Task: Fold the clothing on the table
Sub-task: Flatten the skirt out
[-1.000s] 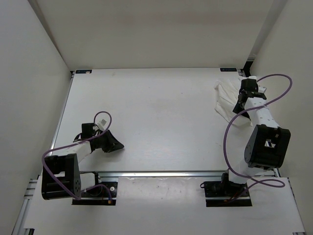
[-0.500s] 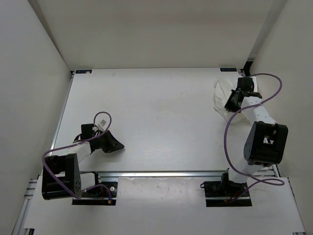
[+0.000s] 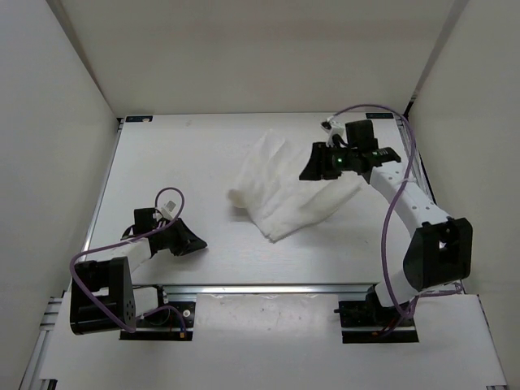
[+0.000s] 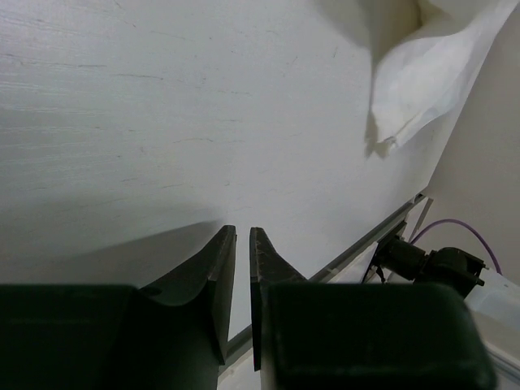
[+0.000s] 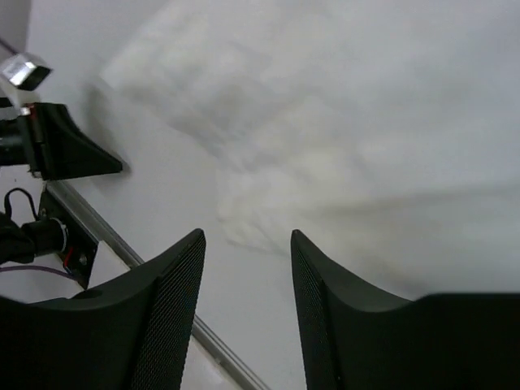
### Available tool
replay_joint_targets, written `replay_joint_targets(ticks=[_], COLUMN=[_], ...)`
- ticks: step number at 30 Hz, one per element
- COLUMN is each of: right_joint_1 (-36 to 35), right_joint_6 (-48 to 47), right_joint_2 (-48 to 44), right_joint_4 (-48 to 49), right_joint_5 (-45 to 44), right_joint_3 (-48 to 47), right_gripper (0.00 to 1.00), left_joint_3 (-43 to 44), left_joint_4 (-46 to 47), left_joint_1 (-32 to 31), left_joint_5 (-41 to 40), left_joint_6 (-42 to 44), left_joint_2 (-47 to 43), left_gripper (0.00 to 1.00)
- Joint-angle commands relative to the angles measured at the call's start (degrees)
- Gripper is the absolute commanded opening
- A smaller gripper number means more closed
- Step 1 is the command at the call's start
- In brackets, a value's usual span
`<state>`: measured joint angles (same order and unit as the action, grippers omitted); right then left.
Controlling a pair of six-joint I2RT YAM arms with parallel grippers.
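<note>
Right wrist camera looks past my right tool (image 5: 248, 313), whose two black, textured fingers (image 5: 166, 317) stand well apart with nothing between them, so this tool is open and has hold of nothing. Below it the picture is blurred, but a pale creased patch shows, which is the white, thin, soft fabric clothing (image 5: 268, 122) lying on the large flat white desk (image 5: 455, 97). From the top external camera, the right tool (image 3: 313, 166) sits over the far right edge of the clothing (image 3: 284, 191). I cannot tell whether it touches the fabric there. The clothing is spread in loose ribbed creases at the middle of the desk (image 3: 179, 154), a little right of centre, with one corner pointing toward the near silver aluminium rail (image 3: 268, 287). My left tool (image 3: 195, 241) rests low at the near left of the desk, well apart from the clothing. In the left wrist camera the left tool (image 4: 242, 236) has its dark fingers (image 4: 219, 268) drawn almost together, leaving only a thin slit with nothing in it. Bare desk lies ahead, and one corner of the clothing (image 4: 422, 81) shows at the upper right.
</note>
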<state>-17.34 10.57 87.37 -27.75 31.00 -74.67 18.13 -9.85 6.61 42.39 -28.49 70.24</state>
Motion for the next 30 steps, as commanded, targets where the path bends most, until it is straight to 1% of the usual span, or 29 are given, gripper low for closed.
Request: replay_joint_targets(ticks=[1, 2, 3, 5, 7, 9, 11, 13, 14, 16, 19, 21, 24, 27, 29, 30], right_joint_1=[6.78, 9.49, 10.22, 12.07, 10.24, 8.04, 5.76, 2.77, 2.23, 0.47, -2.43, -4.01, -6.64, -7.44, -8.14, -8.67], right_joint_6=[3.75, 4.54, 5.51, 5.87, 5.69, 7.35, 9.02, 10.78, 11.49, 12.02, 13.6, 14.74, 15.53, 16.67, 15.63, 14.84], right_joint_2=[-5.35, -6.85, -7.3, -7.05, -5.21, -3.01, -0.12, 4.8, 6.22, 10.96, 22.01, 26.24, 30.13, 33.81, 37.23, 39.08], right_joint_4=[-2.23, -1.27, -1.43, -2.22, -5.2, -6.7, -6.53, -4.69, -4.16, -4.42, -6.08, -6.35, -6.52, -6.44, -10.55, -12.66], right_joint_5=[-2.69, -4.27, -6.2, -7.27, -9.37, -9.56, -7.2, -3.51, -2.8, -2.7, -1.74, -3.31, -4.72, -6.13, -7.35, -8.41], right_joint_3=[6.1, 6.82, 7.61, 7.71, 6.65, 6.3, 6.21, 5.68, 4.64, 2.0, -4.93, -10.03, -14.17, -17.95, -23.04, -25.41], right_gripper=[0.52, 0.53, 0.53, 0.53, 0.53, 0.53, 0.52, 0.52, 0.54, 0.53, 0.54, 0.54, 0.54, 0.54, 0.47, 0.27], left_joint_3=[-0.64, -0.38, -0.55, -0.55, -0.38, -0.81, -0.9, -1.25, -1.26, -1.61, -1.69, -2.05, -2.13, -2.49, -2.31, -2.57], left_joint_4=[1.32, 1.32, 1.58, 1.59, 1.59, 1.41, 1.68, 2.38, 2.64, 3.16, 3.34, 3.52, 2.91, 2.82, 2.99, 3.25], left_joint_1=[-0.19, -0.11, 0.07, -0.55, -0.46, -0.29, -0.72, -0.63, -0.46, -0.81, -2.12, -2.3, -2.48, -2.48, -2.48, -2.22], left_joint_5=[1.9, 1.82, 1.99, 1.99, 2.08, 2.69, 2.43, 2.52, 2.52, 2.87, 3.66, 3.66, 3.75, 3.84, 3.75, 3.84], left_joint_6=[0.63, 0.46, 0.63, 0.63, 0.37, 0.28, 0.02, -0.16, -0.25, -0.51, -0.34, -0.07, 0.54, 0.8, 0.63, 0.46], left_joint_2=[-1.24, -1.24, -1.16, -1.15, -1.15, -0.98, -1.15, -0.98, -0.98, -0.63, -0.89, -0.54, -1.15, -1.68, -2.03, -2.12], left_gripper=[0.24, 0.24, 0.24, 0.23, 0.24, 0.24, 0.24, 0.24, 0.24, 0.24, 0.23, 0.23, 0.24, 0.23, 0.24, 0.24])
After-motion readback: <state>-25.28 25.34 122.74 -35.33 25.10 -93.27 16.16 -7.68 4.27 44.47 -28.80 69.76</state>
